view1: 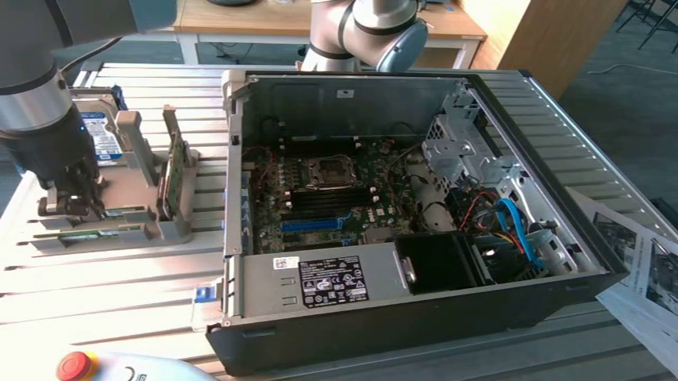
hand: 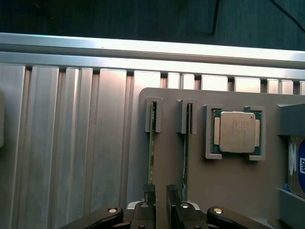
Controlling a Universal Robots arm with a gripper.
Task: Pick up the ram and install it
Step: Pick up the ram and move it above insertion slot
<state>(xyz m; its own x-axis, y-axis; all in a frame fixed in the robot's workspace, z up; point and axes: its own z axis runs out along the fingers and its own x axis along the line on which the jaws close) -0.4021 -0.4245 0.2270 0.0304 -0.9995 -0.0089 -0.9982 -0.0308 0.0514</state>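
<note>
Apparently the fingers (hand: 155, 200) stand slightly apart, gripping nothing, low over the holder (hand: 169, 143). The ram (hand: 151, 143) runs ahead of one fingertip, not the gap (a second stick (hand: 187, 143) lies just outside the other), so that fingertip could strike its edge.

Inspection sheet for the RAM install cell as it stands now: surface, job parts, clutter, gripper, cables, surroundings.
Surface: ribbed aluminium table carrying a grey parts holder.
Job's things: ram stick and second ram stick, both on edge in holder slots; open PC case, motherboard exposed.
Clutter: CPU chip and hard drive in the holder; papers beside the case.
Grippers: gripper low over the ram slots, jaws apart, nothing held.
Cables: blue cable among others inside the case.
Surroundings: red stop button; wooden desk behind.
</note>
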